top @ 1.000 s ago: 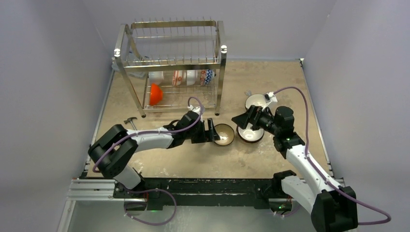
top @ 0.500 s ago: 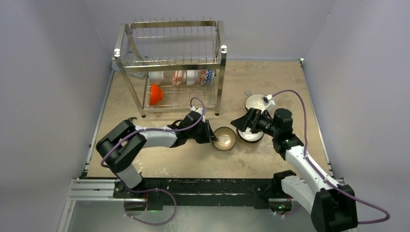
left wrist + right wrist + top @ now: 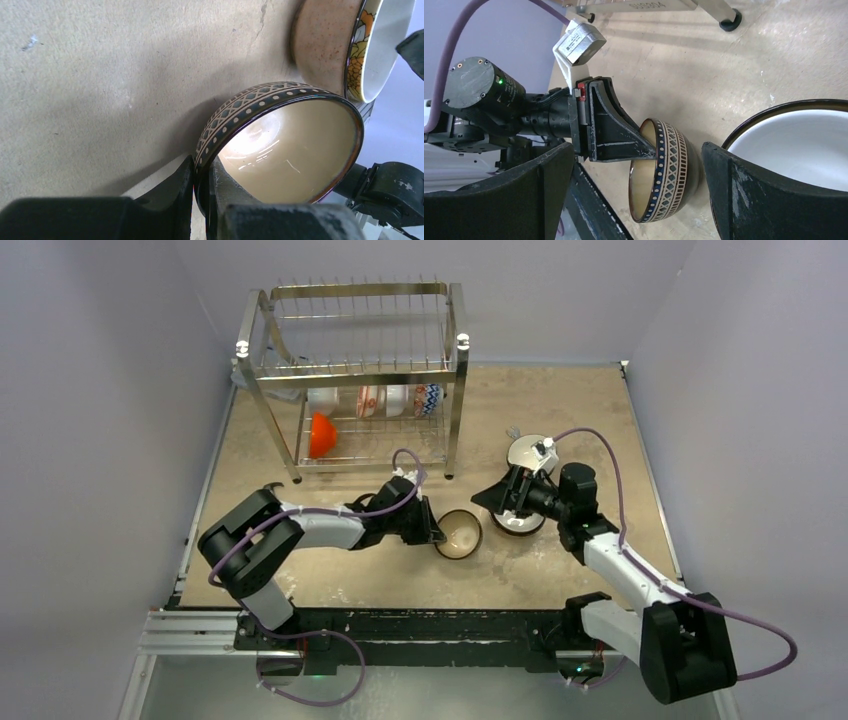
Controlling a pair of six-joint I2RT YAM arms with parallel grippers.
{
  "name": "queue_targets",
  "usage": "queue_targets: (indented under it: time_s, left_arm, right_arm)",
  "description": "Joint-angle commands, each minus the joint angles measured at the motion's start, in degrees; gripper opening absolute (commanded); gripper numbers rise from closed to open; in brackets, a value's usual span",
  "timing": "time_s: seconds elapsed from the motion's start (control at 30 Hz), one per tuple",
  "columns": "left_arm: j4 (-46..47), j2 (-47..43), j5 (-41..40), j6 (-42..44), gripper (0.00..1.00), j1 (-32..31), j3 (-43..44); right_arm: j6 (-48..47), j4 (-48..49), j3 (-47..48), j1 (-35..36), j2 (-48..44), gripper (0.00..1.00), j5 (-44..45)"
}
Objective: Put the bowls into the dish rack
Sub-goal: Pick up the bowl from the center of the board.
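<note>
My left gripper (image 3: 432, 530) is clenched on the rim of the brown bowl (image 3: 462, 534), tipped up at the middle of the counter (image 3: 580, 420), the rack (image 3: 355, 370) stands beyond it toward the far-left corner, and my right gripper (image 3: 505, 502) is released.

A bar of the dish rack (image 3: 644, 6) is stamped "SUS304".

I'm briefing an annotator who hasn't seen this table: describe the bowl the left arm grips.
From the tall steel dish rack's right front leg, come toward the arms. There the left end effector pinches the rim of a tilted bowl. Unlike the white-lined bowls to its right, it is glossy tan inside, dark with a lattice band outside.
</note>
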Motion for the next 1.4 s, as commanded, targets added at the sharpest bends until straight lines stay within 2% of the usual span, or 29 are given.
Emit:
queue_targets:
  time_s: [0.0,0.07,0.17,0.43,0.77,0.97,1.17,1.37]
  left_arm:
    - [8.6,-3.3,1.6,1.1,0.0,-0.9,-1.4]
    - [12.2,-5.4,-0.5,-1.8,0.0,-1.0,-4.2]
    - [12.6,-10.3,-3.4,-3.6,0.0,-0.9,-5.7]
    - [3.1,-18.8,-8.9,2.1,0.0,-0.9,-1.1]
    - [6.1,-21.5,-5.5,6.6,0.0,-0.9,-0.4]
    - [8.0,-21.9,-3.4,6.8,0.0,-0.8,-0.7]
    - [8.6,-21.3,-2.4,6.8,0.0,-0.9,-0.6]
    - [4.6,-21.3,-3.2,9.0,0.0,-0.9,0.8]
  right_arm:
    - [1.7,4.5,-0.1,-0.2,0.9,0.99,-3.6]
    - [2.0,4.2,0.2,-0.2,0.7,0.99,-3.9]
    - [2.3,3.3,0.7,-0.2,-0.2,0.99,-5.2]
    - [2.2,1.3,0.3,0.0,-1.4,0.99,-9.5]
    - [2.8,2.6,-0.1,3.7,-1.3,0.98,-12.3]
    - [6.0,7.6,-1.1,6.3,-1.1,0.97,-12.3]
    - [10.3,15.0,-1.4,9.3,-0.4,0.92,-12.0]
    - [12.6,18.0,-1.5,10.5,-0.7,0.79,-12.3]
